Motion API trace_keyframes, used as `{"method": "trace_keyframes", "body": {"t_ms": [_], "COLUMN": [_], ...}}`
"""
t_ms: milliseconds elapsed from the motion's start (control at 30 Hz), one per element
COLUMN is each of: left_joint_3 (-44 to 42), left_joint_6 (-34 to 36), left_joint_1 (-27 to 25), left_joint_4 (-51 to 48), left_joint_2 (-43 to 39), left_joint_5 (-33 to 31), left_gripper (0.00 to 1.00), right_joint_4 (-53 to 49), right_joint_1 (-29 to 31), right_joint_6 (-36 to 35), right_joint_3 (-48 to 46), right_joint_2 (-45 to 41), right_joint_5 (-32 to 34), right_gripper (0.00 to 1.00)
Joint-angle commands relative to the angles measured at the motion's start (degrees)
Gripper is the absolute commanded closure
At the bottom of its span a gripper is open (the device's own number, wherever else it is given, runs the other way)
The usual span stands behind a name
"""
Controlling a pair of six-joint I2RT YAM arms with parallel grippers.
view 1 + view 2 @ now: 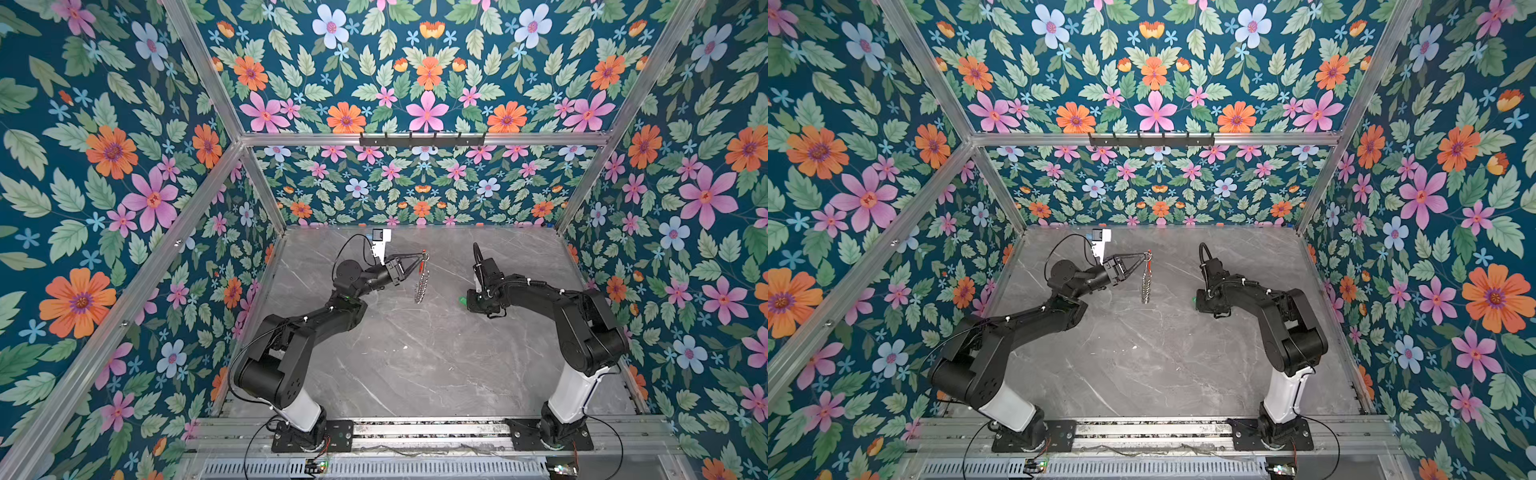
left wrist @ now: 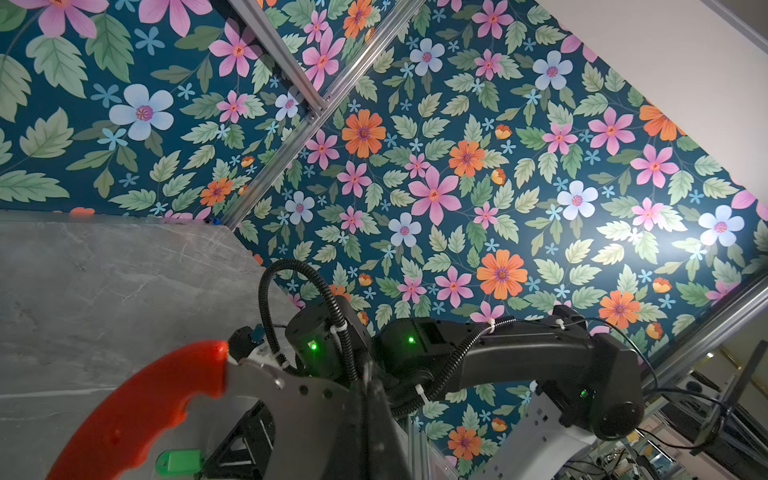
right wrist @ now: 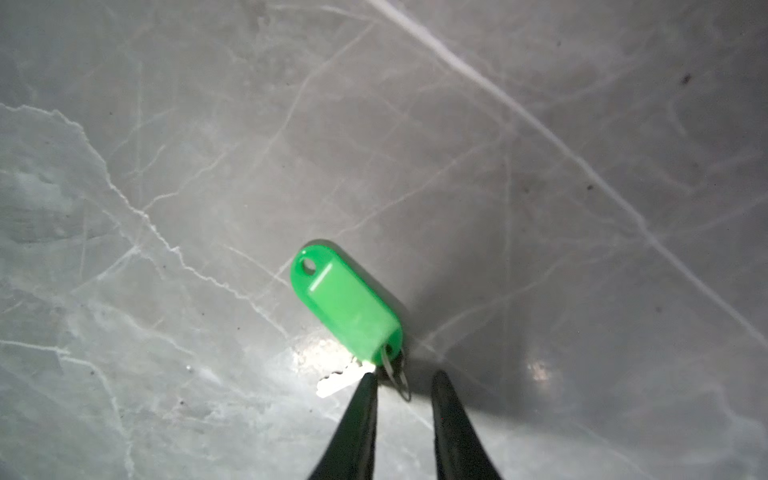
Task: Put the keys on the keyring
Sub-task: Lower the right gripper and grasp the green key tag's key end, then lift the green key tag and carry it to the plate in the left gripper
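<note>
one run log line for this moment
left hand shut on keyring, aloft | right hand open, astride wire loop of key | key on table, not on keyring

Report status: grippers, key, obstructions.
Left gripper jaws shut on large grey red-segment keyring, held aloft. Right gripper jaws open, astride ring end of green-tagged silver key on grey marble table. Nothing in between.

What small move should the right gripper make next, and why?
Probably close the right gripper on the key: its jaws stand apart on either side of the key's metal end, which lies on the table, and nothing is gripped yet. The left gripper holds the keyring up, ready.
</note>
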Motion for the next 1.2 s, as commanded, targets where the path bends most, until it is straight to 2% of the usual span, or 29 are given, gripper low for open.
{"method": "trace_keyframes", "body": {"t_ms": [0, 133, 400, 467, 533, 767, 967, 1167], "left_joint_3": [0.29, 0.54, 0.63, 0.63, 0.63, 0.31, 0.28, 0.11], "left_joint_6": [0.54, 0.64, 0.65, 0.65, 0.65, 0.57, 1.42, 3.09], "left_joint_1": [-0.05, -0.03, -0.1, -0.11, -0.11, -0.11, -0.11, -0.98], "left_joint_4": [2.29, 1.94, 1.94, 2.01, 2.03, 2.33, 1.6, -1.05], "left_joint_2": [-0.31, -0.25, 0.06, 0.03, 0.08, -0.15, -0.69, -1.0], "left_joint_5": [-0.19, -0.06, -0.12, -0.05, -0.14, -0.3, -1.4, -3.02], "left_gripper": [1.0, 1.0, 1.0, 1.0, 1.0, 1.0, 1.0, 1.0], "right_joint_4": [0.09, 0.37, 0.46, 0.43, 0.22, -0.31, 1.72, 6.58], "right_joint_1": [0.07, 0.07, 0.07, 0.06, 0.03, 0.07, 0.07, 0.07], "right_joint_6": [-0.68, -0.68, -0.64, -0.8, -1.12, -1.94, -3.27, -3.04], "right_joint_3": [0.58, 0.59, 0.43, 0.41, 0.48, -0.42, -1.38, -1.78], "right_joint_2": [0.61, 0.92, 0.92, 0.66, 0.41, -6.14, -18.84, -27.55], "right_joint_5": [-0.34, -0.61, -1.39, -1.35, -1.36, -1.87, -8.75, -21.33], "right_gripper": [0.78, 0.79, 0.87, 0.9, 1.0, 1.0, 1.0, 1.0]}}
